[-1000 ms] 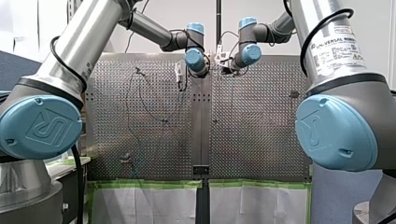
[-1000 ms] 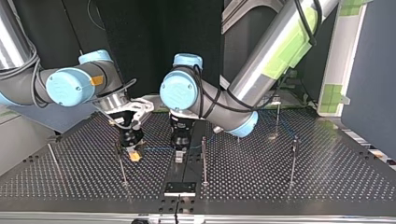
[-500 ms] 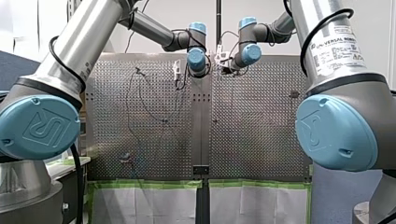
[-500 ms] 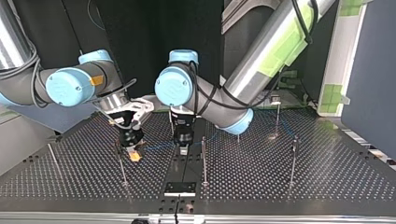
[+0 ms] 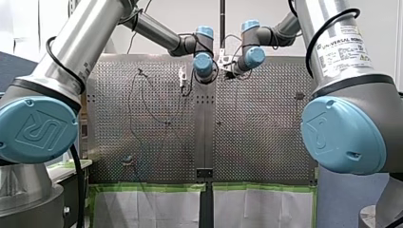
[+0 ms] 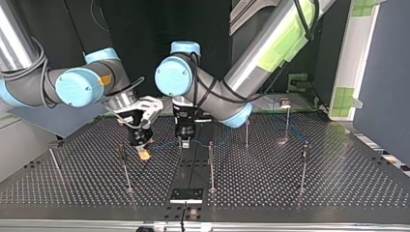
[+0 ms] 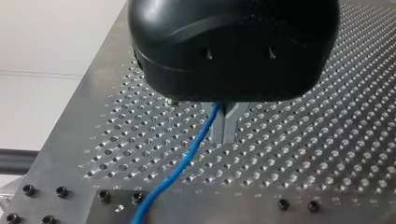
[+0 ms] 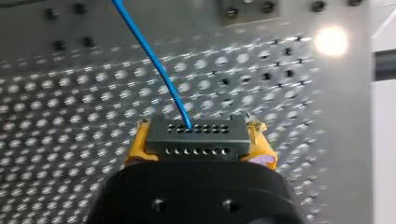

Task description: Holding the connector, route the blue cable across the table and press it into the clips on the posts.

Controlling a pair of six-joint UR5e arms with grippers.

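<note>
Over blue cable [image 7: 187, 158] — left gripper [image 6: 185, 143] vertical

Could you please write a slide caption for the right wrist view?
My right gripper grips the connector between yellow pads; the blue cable runs ahead over the perforated table.

Perforated table [image 7: 327, 154]: bare brushed metal, lightly reflective. Blue cable [image 7: 186, 163]: smooth, slightly glossy plastic sheath. Connector [image 8: 196, 137]: matt black plastic. Left gripper [image 7: 227, 125]: satin black housing, dull metal fingers [image 7: 237, 122]. Right gripper [image 8: 198, 140]: yellow pads [image 8: 137, 145], smooth black body.
</note>
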